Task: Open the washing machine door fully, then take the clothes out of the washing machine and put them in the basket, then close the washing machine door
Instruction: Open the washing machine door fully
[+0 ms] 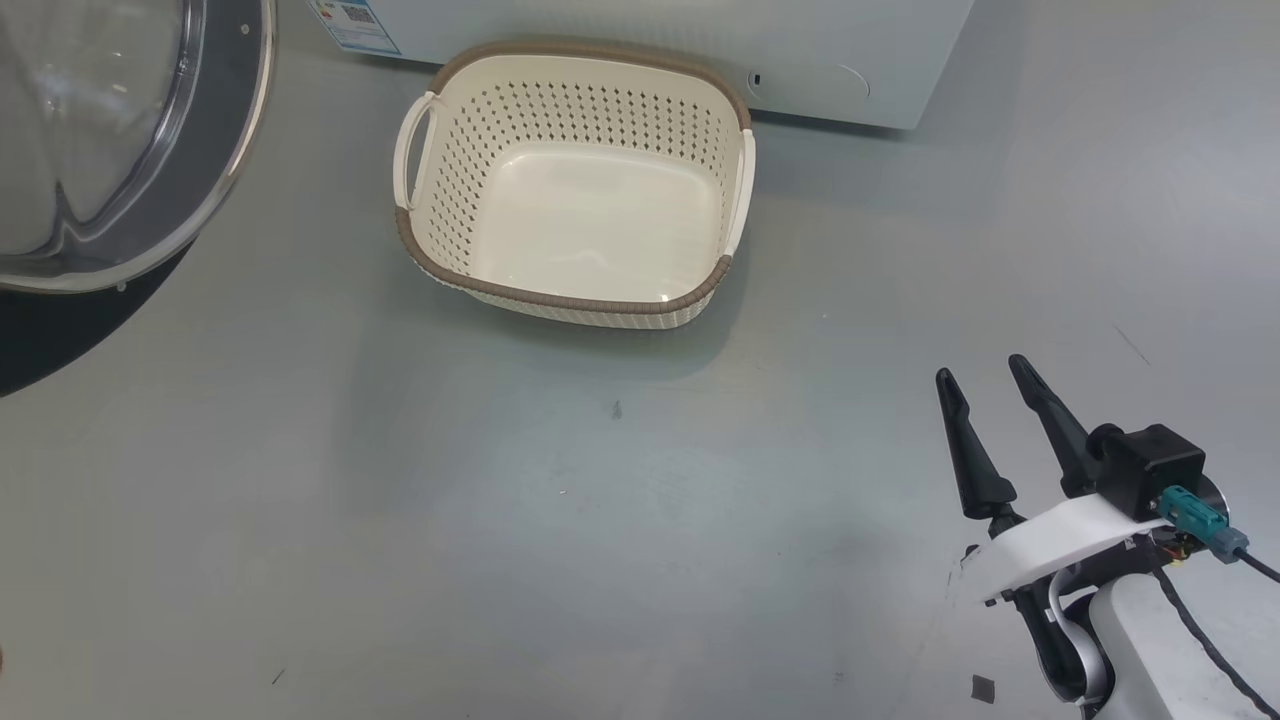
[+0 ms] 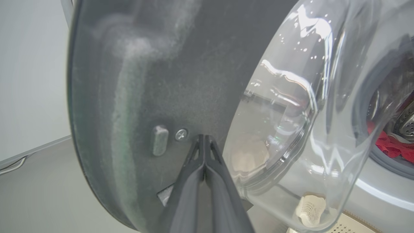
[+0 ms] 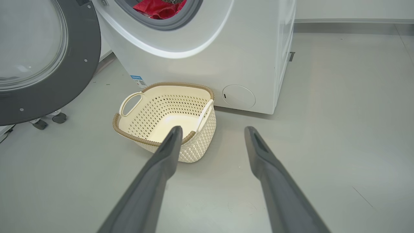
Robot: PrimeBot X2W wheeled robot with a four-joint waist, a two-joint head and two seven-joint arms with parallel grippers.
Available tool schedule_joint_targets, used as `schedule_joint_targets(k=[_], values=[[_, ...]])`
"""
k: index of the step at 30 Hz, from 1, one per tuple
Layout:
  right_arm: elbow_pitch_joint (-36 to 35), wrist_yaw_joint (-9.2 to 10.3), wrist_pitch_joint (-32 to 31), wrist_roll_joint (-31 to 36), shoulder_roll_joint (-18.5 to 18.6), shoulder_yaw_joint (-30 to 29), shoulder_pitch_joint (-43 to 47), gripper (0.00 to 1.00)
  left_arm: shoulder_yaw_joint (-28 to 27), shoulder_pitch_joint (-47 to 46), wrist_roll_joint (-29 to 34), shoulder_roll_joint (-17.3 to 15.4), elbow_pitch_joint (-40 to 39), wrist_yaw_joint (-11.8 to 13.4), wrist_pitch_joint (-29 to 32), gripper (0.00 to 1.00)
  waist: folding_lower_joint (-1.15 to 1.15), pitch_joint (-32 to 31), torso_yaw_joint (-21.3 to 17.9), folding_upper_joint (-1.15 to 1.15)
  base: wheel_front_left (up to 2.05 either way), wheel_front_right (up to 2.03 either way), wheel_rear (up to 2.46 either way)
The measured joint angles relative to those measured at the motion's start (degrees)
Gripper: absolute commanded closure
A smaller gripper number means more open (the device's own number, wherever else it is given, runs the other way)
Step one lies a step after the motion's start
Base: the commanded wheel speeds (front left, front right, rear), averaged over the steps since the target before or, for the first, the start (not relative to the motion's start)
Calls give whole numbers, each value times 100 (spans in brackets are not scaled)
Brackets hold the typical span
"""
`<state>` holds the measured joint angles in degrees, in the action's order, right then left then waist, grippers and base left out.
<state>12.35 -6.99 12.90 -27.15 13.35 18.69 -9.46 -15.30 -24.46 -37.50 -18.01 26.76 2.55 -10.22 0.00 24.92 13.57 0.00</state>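
Observation:
The washing machine door [image 3: 81,64] stands swung open at the left, its glass bowl [image 2: 307,113] bulging towards me. My left gripper [image 2: 203,137] is shut with nothing between its fingers, its tips at or right against the door's [image 2: 145,81] dark inner rim, beside a screw and a small grey catch. Red clothes [image 3: 158,8] lie in the drum mouth of the white washing machine [image 3: 242,48]. The cream basket [image 1: 575,300] sits empty on the floor before the machine. My right gripper [image 1: 982,370] hangs open above the floor, to the right of the basket and nearer me.
A round service flap [image 3: 238,96] sits low on the machine's front, right of the basket [image 3: 200,145]. Small dark feet [image 3: 53,118] stand on the floor under the open door. Bare grey floor [image 1: 600,520] stretches between the basket and me and off to the right.

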Motion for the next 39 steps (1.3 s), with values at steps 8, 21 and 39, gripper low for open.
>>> schedule_joint_targets(k=[8, 21, 39], values=[[-34, 0, -25, -1, 46, -35, -7, 0, -107, -119, -31, -124, 270, 0, -2, 100, 0, 133, -20, 0, 0, 0, 0], [99, 0, -10, -42, -15, 33, -64, 0, 288, -193, 103, -7, 669, -157, -121, 100, 0, -139, -22, 0, 0, 0, 0], [489, 0, 88, -225, -360, 70, -30, 0, 1132, 248, 771, 281, 730, -520, -296, 100, 0, -1167, -170, 0, 0, 0, 0]])
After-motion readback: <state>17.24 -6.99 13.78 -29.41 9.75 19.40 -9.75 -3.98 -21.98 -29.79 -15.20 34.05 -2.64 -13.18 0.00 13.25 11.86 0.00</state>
